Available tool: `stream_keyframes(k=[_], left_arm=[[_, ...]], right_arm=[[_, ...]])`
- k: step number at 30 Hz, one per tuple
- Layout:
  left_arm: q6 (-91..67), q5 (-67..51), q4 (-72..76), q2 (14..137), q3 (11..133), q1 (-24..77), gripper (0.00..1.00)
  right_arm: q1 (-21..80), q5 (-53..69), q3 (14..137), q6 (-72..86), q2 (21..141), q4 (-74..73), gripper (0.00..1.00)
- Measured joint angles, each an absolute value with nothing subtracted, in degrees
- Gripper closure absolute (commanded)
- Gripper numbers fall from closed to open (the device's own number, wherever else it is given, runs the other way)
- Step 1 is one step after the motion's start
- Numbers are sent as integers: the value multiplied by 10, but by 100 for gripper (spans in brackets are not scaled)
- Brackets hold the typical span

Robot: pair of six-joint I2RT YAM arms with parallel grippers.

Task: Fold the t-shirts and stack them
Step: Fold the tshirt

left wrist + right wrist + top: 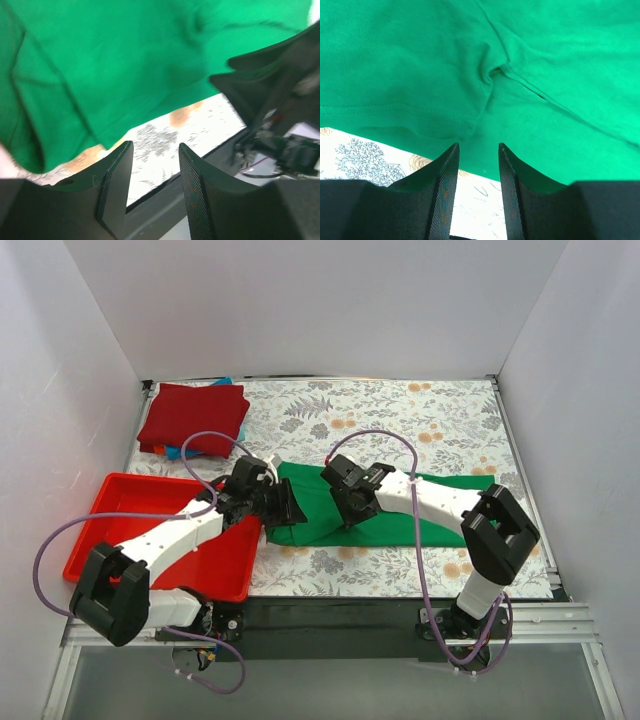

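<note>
- Top view: a bright green cloth t-shirt [440, 512] lies as a long, partly folded band across the near middle of the flower-patterned table [420, 415], its left end just beside a red plastic tray [150, 480].
- A folded dark red cloth t-shirt [195, 415] sits in the far left corner on top of a blue-teal cloth t-shirt [184, 452], of which only an edge shows.
- The left pincer [285, 508] is at the green shirt's left end and the right pincer [352, 512] is over its middle, the two near each other.
- Left wrist view: the left pincer [152, 185] has its jaws apart with nothing between them. It is over the bare table [200, 130] just off the green t-shirt's [125, 65] near hem. The other arm's dark head [280, 85] looms close on the right.
- Right wrist view: the right pincer [477, 185] is also parted and grips nothing. It is at the near hem of the green t-shirt [470, 60], below a puckered seam [492, 72].
- Judged risks:
  - Each pincer could catch only the top layer at the hem, so the fold would open or skew when lifted.
  - The pucker could be trapped as a lump.
  - The arms could knock together because they are so close.
  - The left end could drag over the tray rim if it is pulled leftward.
</note>
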State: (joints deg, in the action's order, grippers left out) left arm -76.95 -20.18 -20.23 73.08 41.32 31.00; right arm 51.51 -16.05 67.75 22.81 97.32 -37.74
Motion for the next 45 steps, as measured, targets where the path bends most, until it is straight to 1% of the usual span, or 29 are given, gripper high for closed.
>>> stream_keyframes(k=[5,10,14,18,27,31,37,41,45], left_arm=[[-780,-203,-205,729,459,310,59],[-798,-199,-204,750,467,311,59],[-818,-196,-200,785,467,313,59],[-844,-192,-180,805,461,314,59],[-866,-191,-145,851,437,317,59],[-867,-190,-144,854,427,317,59],[-870,-179,-142,861,426,318,59],[-864,-164,-144,889,436,321,59],[-860,-162,-155,929,467,320,59]], right_arm=[[511,-168,677,234,941,-391,56],[504,-162,697,236,916,-395,58],[500,-118,703,237,917,-363,58],[500,-54,690,239,931,-307,59],[486,-14,640,234,997,-254,60],[468,-9,611,234,995,-250,60],[449,-18,593,231,952,-261,59],[415,-28,593,221,904,-270,58],[334,-31,590,203,872,-270,58]])
